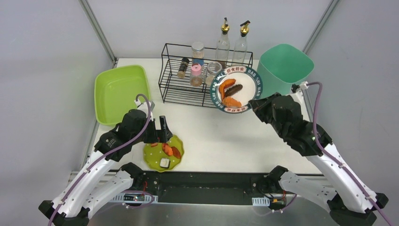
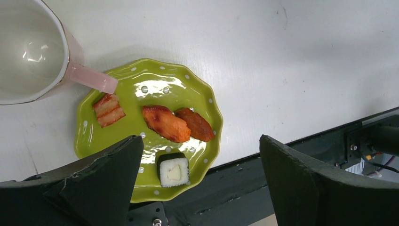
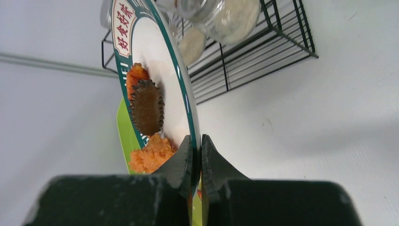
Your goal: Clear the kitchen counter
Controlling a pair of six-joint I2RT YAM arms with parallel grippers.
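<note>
The white kitchen counter point(image 1: 221, 141) has a black front rail. My right gripper point(image 1: 254, 103) is shut on the rim of a white, green-rimmed plate point(image 1: 254, 77) and holds it tilted above the counter, in front of the rack. The plate carries orange food and a dark spiky piece point(image 1: 233, 89). In the right wrist view my gripper point(image 3: 196, 141) pinches the plate's edge point(image 3: 164, 61). My left gripper point(image 1: 160, 132) is open over a lime scalloped plate point(image 1: 153, 153) near the front edge. The left wrist view shows my gripper point(image 2: 200, 141), that plate point(image 2: 155, 89) and a sushi roll point(image 2: 173, 170).
A pink mug point(image 2: 28, 47) stands beside the scalloped plate, hidden under my left arm in the top view. A lime-green tub point(image 1: 120, 89) is at the back left. A black wire rack point(image 1: 188, 89) holds jars, with bottles point(image 1: 222, 44) behind. A teal bin point(image 1: 284, 68) is at the back right.
</note>
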